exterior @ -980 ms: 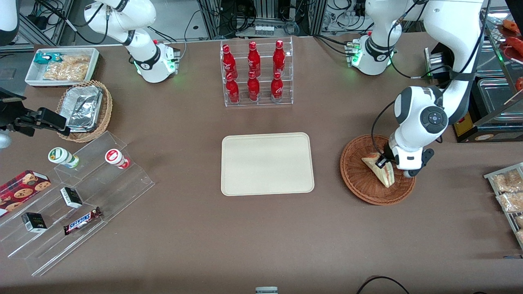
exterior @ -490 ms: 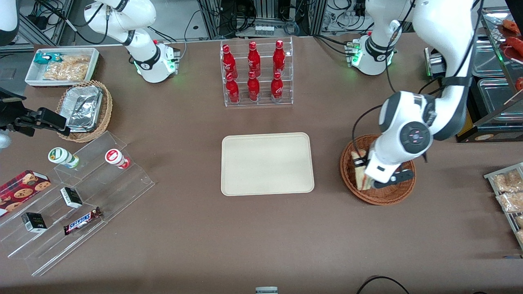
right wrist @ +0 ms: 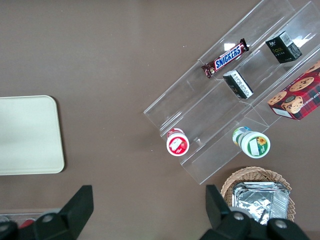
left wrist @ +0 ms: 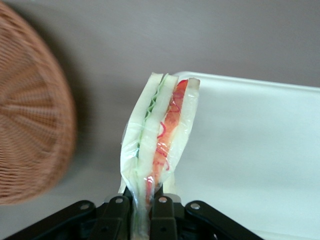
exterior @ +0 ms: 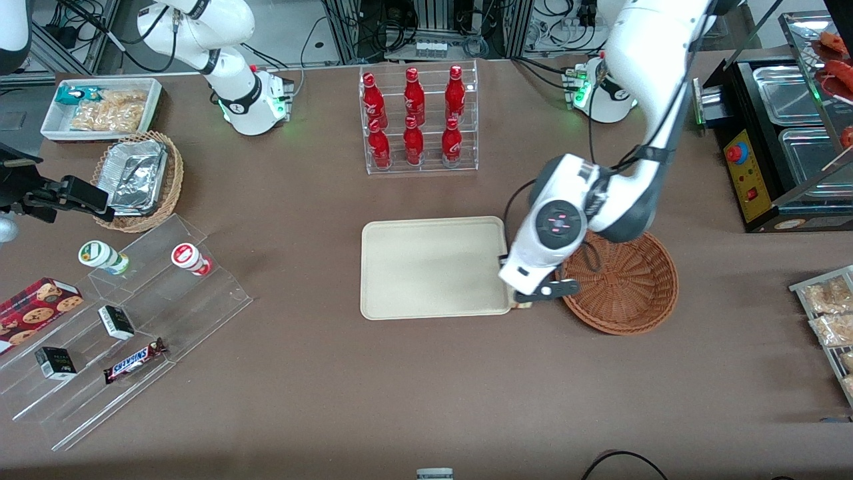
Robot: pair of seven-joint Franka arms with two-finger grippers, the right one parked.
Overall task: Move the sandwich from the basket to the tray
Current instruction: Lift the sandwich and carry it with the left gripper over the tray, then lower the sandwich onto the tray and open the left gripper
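Between tray (exterior: 433, 267) and basket (exterior: 620, 280) I have the gripper (left wrist: 145, 210) hanging over the tray's basket-side rim, fingers clamped on the sandwich (left wrist: 160, 145). It's off the table, held by one end, long axis pointing away from the fingers, cut edge showing. Tray's middle lies further toward the parked arm's end.

Left arm bent low over table; gripper (left wrist: 146, 212) pointing down (fingers (left wrist: 118, 210) pinched nearly together, clamping).
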